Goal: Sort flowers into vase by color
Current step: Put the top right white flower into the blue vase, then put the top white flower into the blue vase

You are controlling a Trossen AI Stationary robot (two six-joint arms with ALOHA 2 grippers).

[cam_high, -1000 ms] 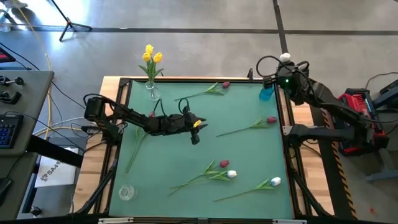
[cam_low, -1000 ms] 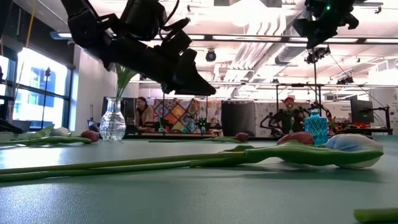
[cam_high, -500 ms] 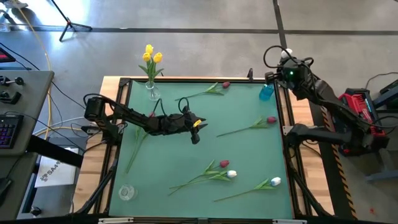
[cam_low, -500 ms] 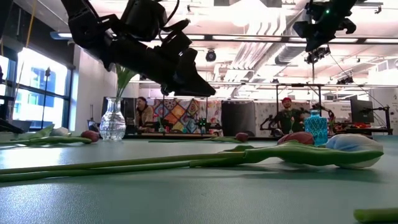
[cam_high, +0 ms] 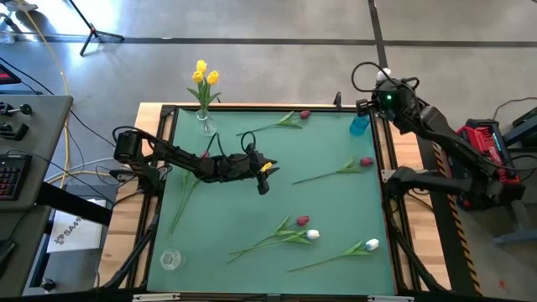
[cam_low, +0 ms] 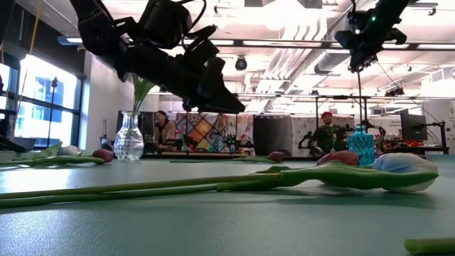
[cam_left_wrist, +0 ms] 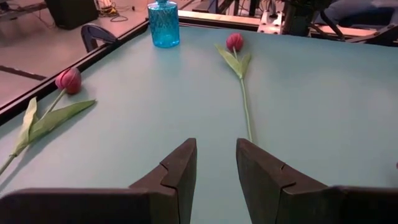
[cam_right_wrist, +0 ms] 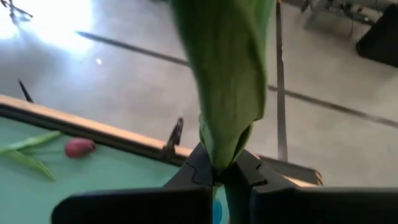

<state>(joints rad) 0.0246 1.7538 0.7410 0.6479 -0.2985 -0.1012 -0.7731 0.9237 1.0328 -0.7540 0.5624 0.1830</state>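
Observation:
Several tulips lie flat on the green mat (cam_high: 235, 210): dark red heads (cam_high: 304, 114), (cam_high: 366, 162), (cam_high: 302, 221) and white heads (cam_high: 312, 235), (cam_high: 372, 245). A clear vase (cam_high: 204, 124) at the far left holds yellow tulips (cam_high: 204, 75). A blue vase (cam_high: 359, 124) stands at the far right. My right gripper (cam_high: 382, 86) hangs high over the far right corner, shut on a flower whose white head (cam_high: 384, 75) shows beside it. My left gripper (cam_high: 266, 176) hovers open above mid-table with nothing between its fingers (cam_left_wrist: 183, 168). My right gripper pinches the flower between its two fingers, at the base of a broad green leaf (cam_right_wrist: 219, 155) where it joins the stem. The leaf (cam_right_wrist: 227, 74) sticks out past the fingertips. The flower is lifted well clear of the table.
A small clear glass (cam_high: 170, 258) stands near the front left corner. Another dark red tulip (cam_high: 204, 155) lies beside my left arm, its stem running toward the near edge. Wooden borders frame the mat. People sit in the room beyond the table (cam_low: 327, 131).
My right gripper has swung a little toward the table's far edge, still shut on the flower and carrying it high. My left gripper has kept its place.

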